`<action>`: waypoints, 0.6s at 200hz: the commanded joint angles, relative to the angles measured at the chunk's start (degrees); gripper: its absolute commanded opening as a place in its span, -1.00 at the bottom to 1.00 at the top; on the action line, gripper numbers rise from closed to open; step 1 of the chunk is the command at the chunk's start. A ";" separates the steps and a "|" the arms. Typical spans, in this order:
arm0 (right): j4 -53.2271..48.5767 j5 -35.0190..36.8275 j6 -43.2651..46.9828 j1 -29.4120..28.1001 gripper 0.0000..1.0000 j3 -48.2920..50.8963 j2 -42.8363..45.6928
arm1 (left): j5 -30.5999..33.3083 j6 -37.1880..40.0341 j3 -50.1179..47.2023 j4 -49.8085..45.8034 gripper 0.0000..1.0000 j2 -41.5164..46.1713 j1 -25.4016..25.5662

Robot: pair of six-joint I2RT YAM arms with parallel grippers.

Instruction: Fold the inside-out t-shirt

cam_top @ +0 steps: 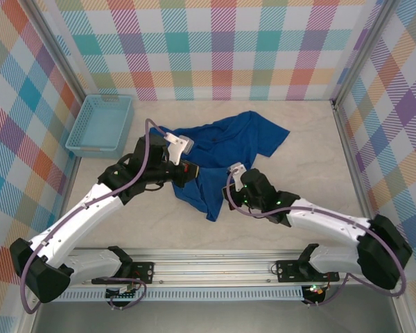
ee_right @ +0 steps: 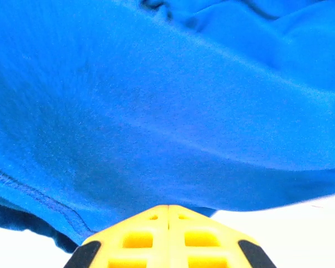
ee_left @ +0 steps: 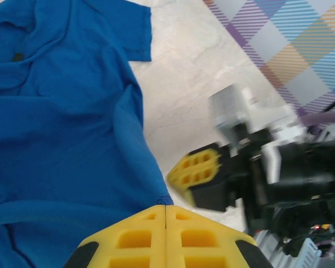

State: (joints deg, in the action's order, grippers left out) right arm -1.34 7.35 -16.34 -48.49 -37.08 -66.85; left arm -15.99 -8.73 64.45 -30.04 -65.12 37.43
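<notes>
Both grippers clenched, the left one pinches the near hem of the limp, light inside-out t-shirt (cam_top: 229,142); stitched edges likely hold best.

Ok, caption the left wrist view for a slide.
Left gripper shut at the blue t-shirt's hem, right gripper just beside it over the pale table.

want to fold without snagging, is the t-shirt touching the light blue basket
Apart. The top view shows the t-shirt lying right of the basket, with a strip of bare table between them.
</notes>
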 commanded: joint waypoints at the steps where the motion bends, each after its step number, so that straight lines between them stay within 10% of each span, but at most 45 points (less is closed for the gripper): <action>1: -12.72 9.50 2.10 0.94 -1.00 -3.78 6.57 | 2.89 2.49 0.62 -1.78 -1.00 0.47 0.52; 26: -13.22 -0.46 3.43 2.61 -0.99 -3.38 10.13 | -1.05 1.33 0.12 0.83 -1.00 -0.28 0.57; 51: -0.42 -15.68 1.07 1.14 -0.28 1.32 5.74 | -1.87 0.98 0.84 1.10 -1.00 -0.86 0.62; 120: 15.36 -14.15 -4.29 -3.39 0.27 9.68 -8.17 | -0.10 0.91 0.68 0.16 -1.00 0.44 0.63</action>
State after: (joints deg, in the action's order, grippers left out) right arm 6.07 -6.26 -17.87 -50.52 -29.36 -72.86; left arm -16.16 -8.05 64.45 -30.02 -65.91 37.47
